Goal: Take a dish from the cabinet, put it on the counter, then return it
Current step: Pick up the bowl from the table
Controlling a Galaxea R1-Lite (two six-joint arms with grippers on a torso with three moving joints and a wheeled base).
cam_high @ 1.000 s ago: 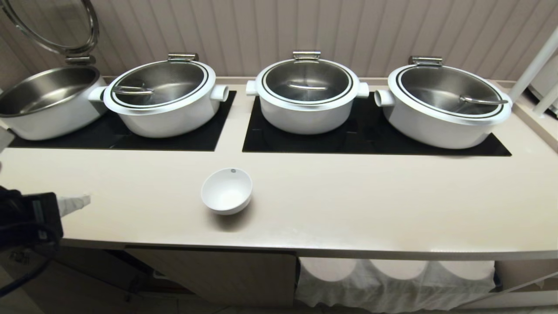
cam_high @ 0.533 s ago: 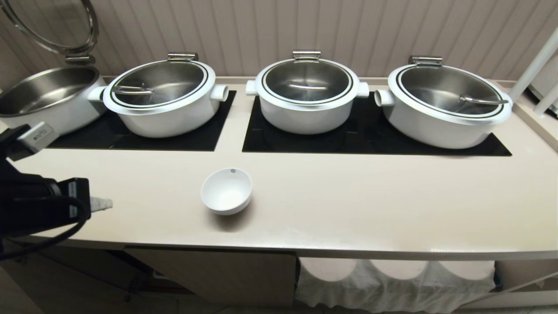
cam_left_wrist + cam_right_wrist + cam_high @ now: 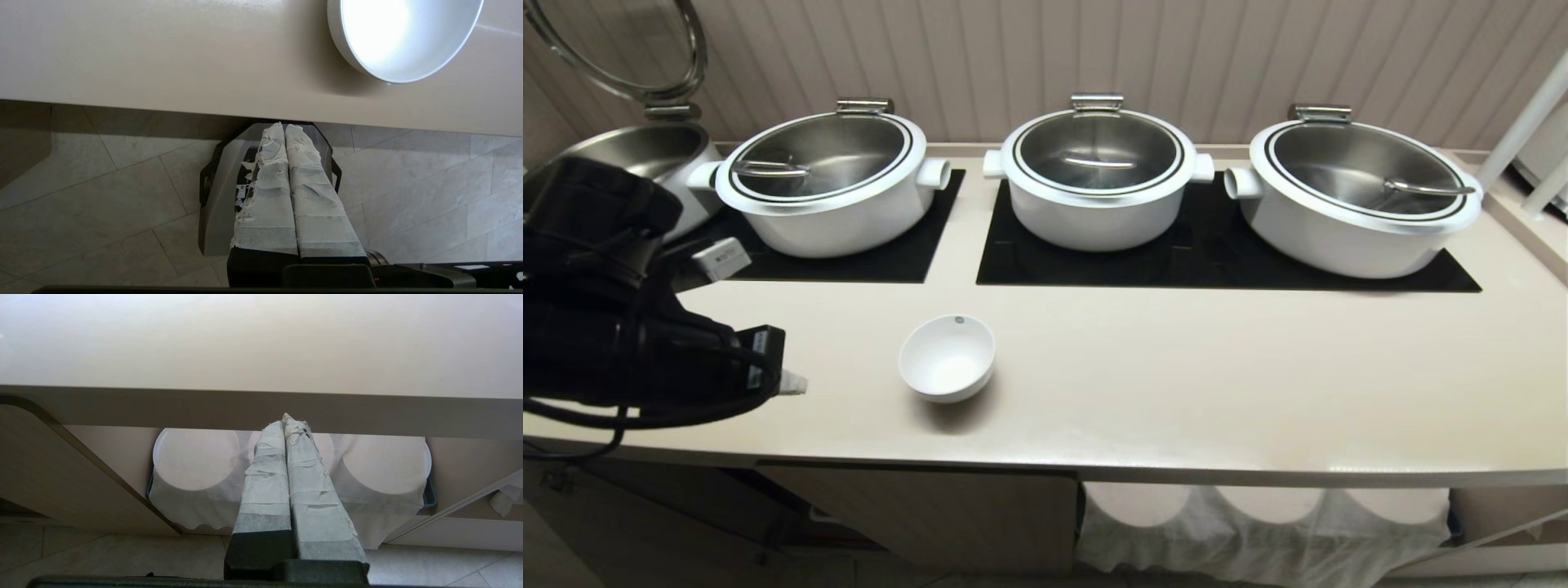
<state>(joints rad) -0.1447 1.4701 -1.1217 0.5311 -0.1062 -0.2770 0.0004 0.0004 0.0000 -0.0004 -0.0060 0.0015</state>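
Dish [image 3: 947, 357] sat upright on the counter [image 3: 1176, 384], alone on the bare strip in front of the black glass panels [image 3: 1225, 253], nearer the front edge than the pots. It was a small white bowl, empty, with a tiny mark on its inner wall at the far side. From my left wrist I saw its rim and pale inside [image 3: 402, 34] on the cream surface.

My left gripper [image 3: 792, 382] hung over the front-left part of the counter, to the left of the dish and well apart from it, its tip pointing toward the bowl. My taped fingers [image 3: 265, 192] were pressed flat together with nothing between them. Below them in the wrist view lay the counter's front edge and the tiled floor [image 3: 102, 196].

My right gripper [image 3: 286, 424] was out of the head view, low in front of the cabinet [image 3: 73, 473]. Its wrapped fingers [image 3: 312, 486] also lay closed against each other, empty, pointing at the counter's front edge. Behind them stood white stacks under a thin cloth [image 3: 196, 506] in the open compartment.

Three lidded white pots [image 3: 1094, 175] stood on the glass panels along the back, and a fourth [image 3: 645, 163] at far left stood with its lid raised.
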